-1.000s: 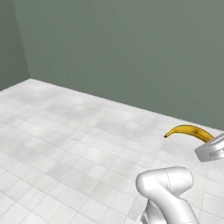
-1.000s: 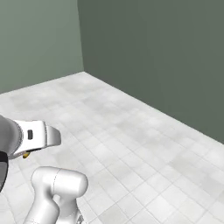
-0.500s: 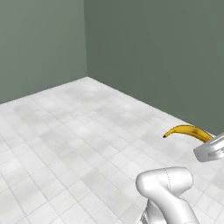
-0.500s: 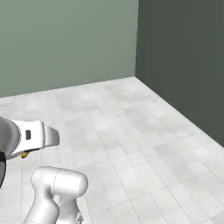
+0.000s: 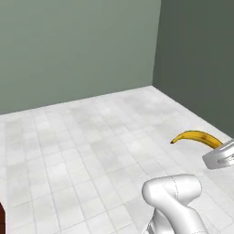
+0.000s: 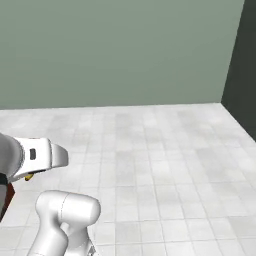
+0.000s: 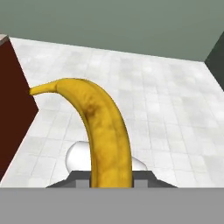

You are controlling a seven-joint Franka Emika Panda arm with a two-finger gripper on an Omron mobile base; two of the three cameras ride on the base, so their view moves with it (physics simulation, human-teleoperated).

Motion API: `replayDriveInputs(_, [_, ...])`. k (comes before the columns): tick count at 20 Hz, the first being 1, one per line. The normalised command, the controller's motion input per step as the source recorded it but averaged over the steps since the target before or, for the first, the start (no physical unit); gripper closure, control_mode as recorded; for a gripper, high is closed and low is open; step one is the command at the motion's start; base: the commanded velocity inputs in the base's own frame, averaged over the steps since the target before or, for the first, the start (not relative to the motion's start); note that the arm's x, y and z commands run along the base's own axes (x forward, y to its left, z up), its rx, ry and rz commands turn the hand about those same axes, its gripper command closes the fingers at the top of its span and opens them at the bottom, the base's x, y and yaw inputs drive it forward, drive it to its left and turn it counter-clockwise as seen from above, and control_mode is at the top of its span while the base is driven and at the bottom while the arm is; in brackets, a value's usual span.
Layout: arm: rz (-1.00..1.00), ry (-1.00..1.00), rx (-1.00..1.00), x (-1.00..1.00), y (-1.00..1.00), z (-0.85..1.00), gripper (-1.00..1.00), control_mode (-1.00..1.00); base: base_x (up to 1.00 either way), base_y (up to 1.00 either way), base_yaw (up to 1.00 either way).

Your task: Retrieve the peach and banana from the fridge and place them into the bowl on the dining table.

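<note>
My gripper (image 7: 111, 180) is shut on the banana (image 7: 103, 127), a curved bright-yellow fruit that rises from between the jaws with its stem tip pointing to the upper left of the hand view. In the left base view the banana (image 5: 196, 137) sticks out to the left of my white hand (image 5: 221, 155), above the tiled floor. In the right base view just a small yellow bit of the banana (image 6: 29, 176) peeks out under the hand (image 6: 37, 157). The peach, the fridge, the bowl and the dining table are out of view.
A pale tiled floor (image 5: 91, 137) stretches to grey-green walls that meet in a corner (image 5: 157, 45). A dark red-brown panel (image 7: 11, 109) stands close on the left of the hand view, and its edge (image 5: 2, 219) shows in the left base view.
The whole scene has slid to the right in both base views, so the base has turned. The banana stays held in the same spot relative to the cameras.
</note>
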Motion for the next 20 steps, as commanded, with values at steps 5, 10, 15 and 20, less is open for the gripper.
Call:
replayDriveInputs(5, [0.0, 0.0, 0.0, 0.0, 0.0, 0.0, 1.0, 1.0, 1.0, -0.2, 0.41])
replayDriveInputs(10, [0.0, 0.0, 0.0, 0.0, 0.0, 0.0, 1.0, 1.0, 1.0, -0.35, 0.34])
replayDriveInputs(15, [0.0, 0.0, 0.0, 0.0, 0.0, 0.0, 1.0, 1.0, 1.0, -0.24, 0.4])
replayDriveInputs(20, [0.0, 0.0, 0.0, 0.0, 0.0, 0.0, 1.0, 1.0, 1.0, -0.04, 0.51])
